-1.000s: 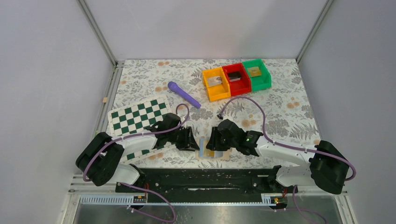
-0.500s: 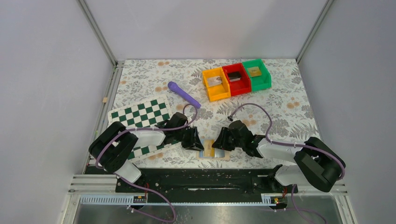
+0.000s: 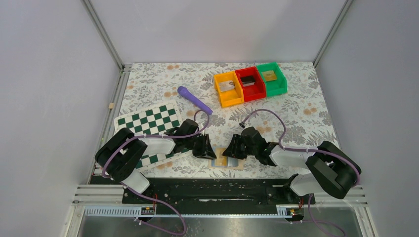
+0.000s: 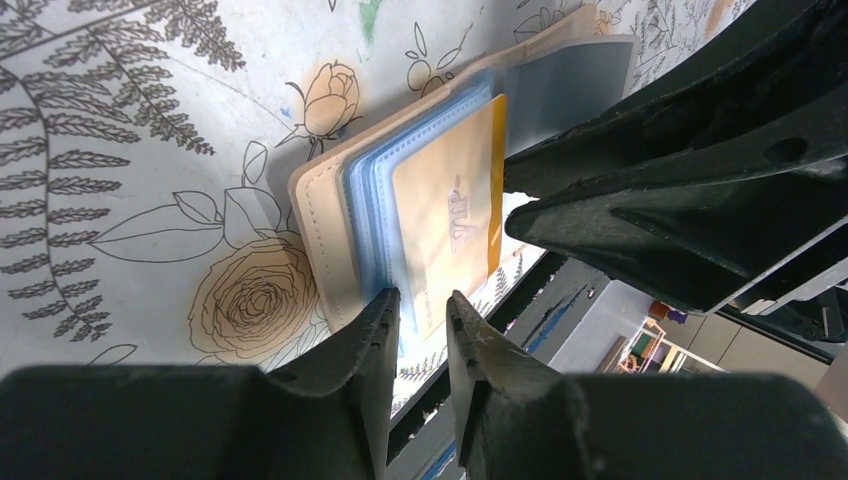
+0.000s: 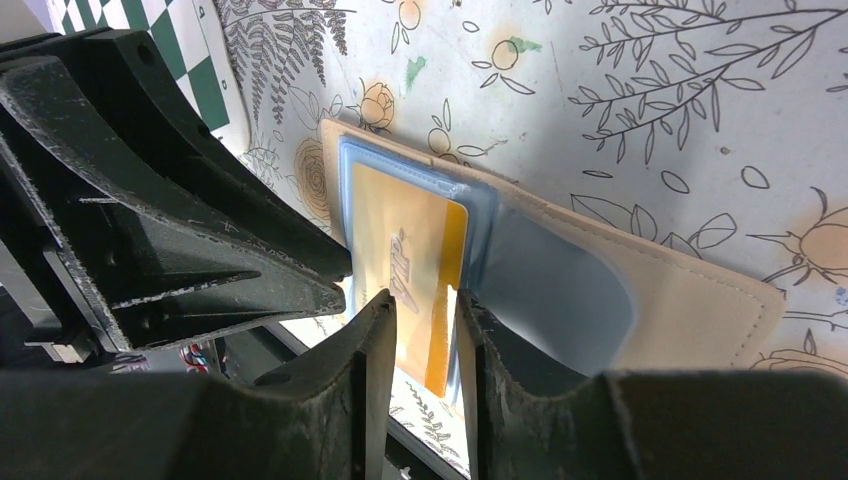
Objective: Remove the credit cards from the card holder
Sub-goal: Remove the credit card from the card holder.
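1. Both arms re-posed over the last second: left arm (image 3: pixel 148 147) and right arm (image 3: pixel 291 155) pulled their elbows in toward centre. The tools stayed low at the card holder, tip to tip.
2. Table (image 3: pixel 306 98) has a floral cover. Everything below sits on it.
3. Green-and-white chessboard (image 3: pixel 146 121) is behind the left gripper's outer side, partly under the left arm.
4. Orange bin (image 3: pixel 228 90), red bin (image 3: pixel 250 84) and green bin (image 3: pixel 272 79) stand touching in a row, well ahead of the right gripper. Each has something small inside that I can't identify.
5. Purple stick-shaped object (image 3: pixel 194 99) lies ahead of the left gripper, well apart from it.
6. Card holder (image 5: pixel 700 300) lies flat and folded open, directly between the two tools. Tan cover, with blue sleeves (image 4: pixel 365 200) inside.
7. Yellow card (image 5: pixel 410 240) printed "VIP" lies on the sleeves on the left gripper's half.
8. Left gripper (image 4: pixel 422 298): jaws a narrow slit apart, tips at the sleeve/card edge. Can't tell whether it is pinching.
9. Right gripper (image 5: pixel 423 295): slightly wider gap than the left, yellow card showing through the gap. Can't tell whether it has a grip.
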### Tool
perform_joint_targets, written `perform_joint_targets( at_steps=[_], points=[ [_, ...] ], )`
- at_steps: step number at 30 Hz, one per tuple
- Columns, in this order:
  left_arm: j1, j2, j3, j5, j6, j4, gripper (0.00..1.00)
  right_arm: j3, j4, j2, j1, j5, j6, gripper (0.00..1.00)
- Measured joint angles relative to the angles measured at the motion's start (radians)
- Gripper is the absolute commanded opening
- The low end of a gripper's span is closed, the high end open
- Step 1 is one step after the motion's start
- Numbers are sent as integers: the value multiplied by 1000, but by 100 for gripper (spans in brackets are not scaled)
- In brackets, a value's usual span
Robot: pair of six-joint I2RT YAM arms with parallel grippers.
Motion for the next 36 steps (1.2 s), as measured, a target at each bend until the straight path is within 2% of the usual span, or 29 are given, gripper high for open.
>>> perform_joint_targets(
  at_steps=[6, 13, 18, 26, 29, 33, 36],
  points=[
    [0, 0, -5, -1, 2, 0, 15, -10, 27, 1, -6, -8, 1, 35],
    [0, 0, -15, -2, 3, -1, 12, -56, 143, 38, -32, -61, 25, 34],
    [0, 0, -15, -2, 3, -6, 10, -69, 214, 71, -44, -93, 36, 26],
    [1, 5, -15, -1, 3, -4, 8, -115, 293, 77, -56, -116, 45, 5],
    [1, 6, -15, -1, 3, -6, 4, -120, 318, 74, -63, -142, 42, 4],
    [2, 6, -15, -1, 3, -12, 1, -121, 357, 77, -72, -186, 40, 11],
    [4, 6, -15, 0, 3, -16, 0, -120, 398, 100, -77, -215, 41, 0]
  ],
)
